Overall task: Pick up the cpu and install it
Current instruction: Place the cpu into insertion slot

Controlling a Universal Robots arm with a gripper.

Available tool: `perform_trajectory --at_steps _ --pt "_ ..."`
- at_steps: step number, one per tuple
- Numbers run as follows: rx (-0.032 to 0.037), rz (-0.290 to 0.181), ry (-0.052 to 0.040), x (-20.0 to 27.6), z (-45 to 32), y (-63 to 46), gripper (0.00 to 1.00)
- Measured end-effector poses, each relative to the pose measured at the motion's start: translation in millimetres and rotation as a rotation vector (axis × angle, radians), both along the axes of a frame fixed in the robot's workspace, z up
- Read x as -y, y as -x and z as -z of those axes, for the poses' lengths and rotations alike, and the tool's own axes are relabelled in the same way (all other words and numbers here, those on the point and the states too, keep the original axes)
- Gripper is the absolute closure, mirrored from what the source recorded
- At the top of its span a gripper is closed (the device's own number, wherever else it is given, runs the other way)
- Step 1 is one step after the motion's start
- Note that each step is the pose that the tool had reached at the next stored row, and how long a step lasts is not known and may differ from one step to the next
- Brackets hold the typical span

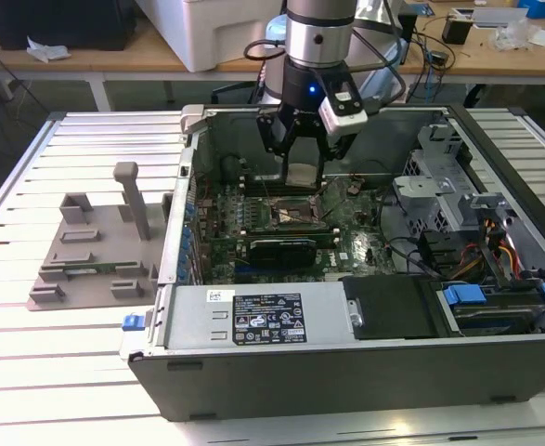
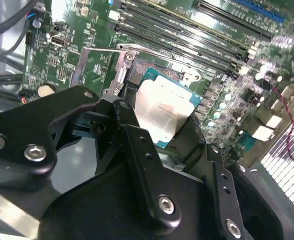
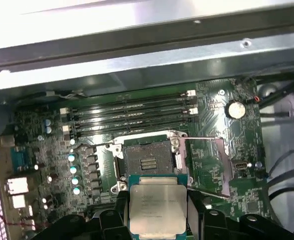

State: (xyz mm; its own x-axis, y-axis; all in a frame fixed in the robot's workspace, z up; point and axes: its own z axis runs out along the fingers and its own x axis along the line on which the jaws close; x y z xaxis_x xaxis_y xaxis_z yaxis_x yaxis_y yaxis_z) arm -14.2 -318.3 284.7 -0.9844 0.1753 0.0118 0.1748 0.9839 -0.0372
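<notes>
The cpu (image 3: 154,202), a flat square chip with a silver-grey metal top on a green rim, is held level in my gripper (image 3: 157,212), which is shut on it with a black finger on each side. In the second wrist view the cpu (image 2: 162,112) hangs above the motherboard's open socket (image 2: 136,75). The dark square socket (image 3: 148,160) lies just beyond the chip's edge, uncovered, with its metal frame (image 3: 207,167) swung aside. From the exterior view, the gripper (image 1: 300,175) hovers inside the open computer case (image 1: 346,372), a little above the socket (image 1: 295,214).
Memory slots (image 3: 131,112) run along the socket's far side. A black card (image 1: 286,249) sits in front of the socket. The power supply (image 1: 253,316), a drive cage (image 1: 439,186) and cables (image 1: 499,251) crowd the case. A grey fixture (image 1: 96,251) stands outside the case, on the exterior view's left.
</notes>
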Motion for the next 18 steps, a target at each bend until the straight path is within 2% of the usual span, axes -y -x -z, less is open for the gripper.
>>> perform_trajectory --at_steps 5,8,12,14,18 --pt "-0.0001 0.096 0.0 0.0 0.0 0.0 0.45" --pt "0.0 0.138 0.0001 0.0 0.1 0.0 0.45" --pt "-0.0001 0.235 0.0 0.0 0.1 0.0 0.45" --pt "0.0 0.258 0.0 0.0 0.2 0.0 0.45" --pt "-0.0001 0.335 0.0 0.0 0.2 0.0 0.45"
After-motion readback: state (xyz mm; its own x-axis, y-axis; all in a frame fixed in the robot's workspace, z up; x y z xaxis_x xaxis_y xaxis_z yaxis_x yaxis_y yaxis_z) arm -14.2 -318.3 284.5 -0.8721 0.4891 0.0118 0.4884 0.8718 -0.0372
